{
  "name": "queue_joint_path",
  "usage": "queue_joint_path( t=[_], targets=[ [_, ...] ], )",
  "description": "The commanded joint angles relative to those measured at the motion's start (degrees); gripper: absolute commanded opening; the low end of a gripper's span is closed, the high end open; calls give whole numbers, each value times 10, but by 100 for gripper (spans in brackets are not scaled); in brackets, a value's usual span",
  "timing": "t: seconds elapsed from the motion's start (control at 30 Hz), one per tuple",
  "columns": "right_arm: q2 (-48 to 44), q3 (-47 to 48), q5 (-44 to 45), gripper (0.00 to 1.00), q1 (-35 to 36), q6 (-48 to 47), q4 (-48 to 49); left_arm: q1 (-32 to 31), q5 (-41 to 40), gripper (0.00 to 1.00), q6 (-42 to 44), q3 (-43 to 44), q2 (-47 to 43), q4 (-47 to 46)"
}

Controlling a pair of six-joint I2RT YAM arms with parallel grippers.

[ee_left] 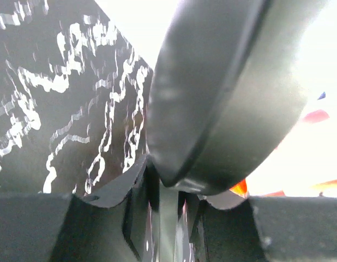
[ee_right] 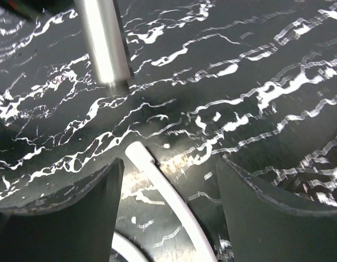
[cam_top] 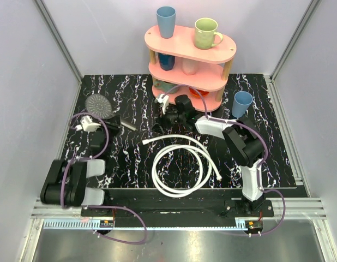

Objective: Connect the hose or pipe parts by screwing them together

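1. your left pincer [cam_top: 113,121] is shut tight on the dark handle of the grey round-faced shower head [cam_top: 99,105], at the left rear of the black, white-veined bench [cam_top: 277,158]. in the left wrist view the head's dark back [ee_left: 223,98] looms just above that pincer [ee_left: 168,218].
2. the handle's shiny metal end [ee_right: 103,43] points toward your right pincer [cam_top: 160,124], near the hose end but apart from it.
3. your right pincer [ee_right: 171,164] stands with its fingers wide apart, low over the bench, clamped on nothing.
4. the long thin white flexible hose [cam_top: 179,169] lies in loops on the bench at middle front. one end of it [ee_right: 137,148] rests between the parted fingers, touching neither.
5. a pink three-tier shelf [cam_top: 190,43] with cups stands at the rear, and a blue cup [cam_top: 242,102] sits on the bench to its right.
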State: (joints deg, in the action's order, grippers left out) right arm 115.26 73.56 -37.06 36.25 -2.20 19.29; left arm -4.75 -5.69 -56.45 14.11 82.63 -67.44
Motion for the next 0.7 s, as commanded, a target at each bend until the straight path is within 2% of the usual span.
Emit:
queue_joint_path(
  t=[0.0, 0.07, 0.1, 0.17, 0.2, 0.23, 0.43, 0.67],
  targets=[
    [42, 62, 29, 77, 42, -135, -85, 16, -104, 0, 63, 29, -174, 134],
    [56, 76, 17, 76, 48, -156, -84, 18, -139, 0, 88, 38, -256, 209],
    [66, 85, 18, 76, 56, -160, -88, 19, -172, 0, 104, 54, -281, 293],
    [79, 122, 15, 76, 62, -176, -129, 31, -209, 0, 107, 74, -339, 384],
    [93, 137, 16, 76, 68, -179, -148, 39, -215, 0, 103, 90, -353, 458],
    [101, 166, 19, 76, 71, -179, -188, 47, -212, 0, 98, 95, -375, 485],
    [131, 162, 29, 78, 89, -180, -242, 77, -155, 0, 86, 88, -426, 551],
    [128, 122, 75, 78, 112, -223, -226, 79, -97, 0, 80, 83, -440, 585]
  ],
)
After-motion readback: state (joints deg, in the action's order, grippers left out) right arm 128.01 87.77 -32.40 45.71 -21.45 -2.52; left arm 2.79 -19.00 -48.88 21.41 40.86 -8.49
